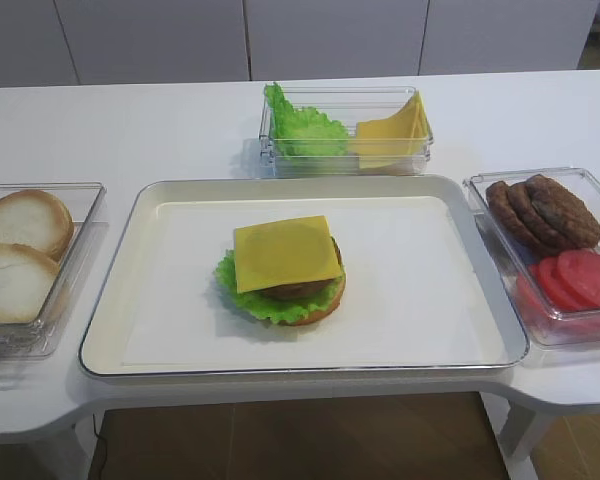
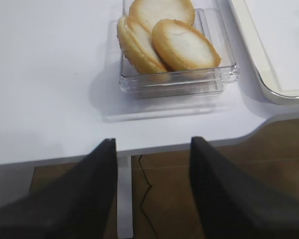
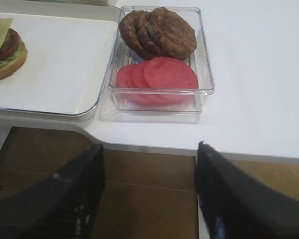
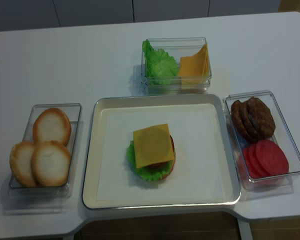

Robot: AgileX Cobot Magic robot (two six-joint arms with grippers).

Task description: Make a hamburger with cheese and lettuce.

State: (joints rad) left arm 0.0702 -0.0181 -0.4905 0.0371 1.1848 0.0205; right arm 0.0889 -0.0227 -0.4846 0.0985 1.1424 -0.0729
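At the far left, a clear plastic box (image 4: 44, 150) holds three pale round bun halves (image 4: 51, 162). The left gripper (image 2: 152, 191) hangs off the table's front edge before it, jaws spread and holding nothing.

In the middle, a cream rectangular tray (image 4: 107, 195) carries the hamburger (image 4: 151, 152): a tan bun base, the flat ruffled green lettuce (image 4: 150, 171) poking out around a brown patty, and the thin square yellow cheese (image 4: 152, 145) lying on top, its corners overhanging. Behind the tray, a clear tub (image 4: 176, 65) holds a bunched heap of green leaves and spare yellow slices.

At the right, another clear box (image 4: 262, 140) contains dark round patties (image 4: 252, 119) and red round slices (image 4: 265, 158). The right gripper (image 3: 149, 191) also waits off the table edge, jaws wide apart and empty.

A top bun seems to be what remains. The risk: the cheese sits slightly skewed, so a bun lowered off-centre or dragged sideways could slide the slice off or tip the stack.
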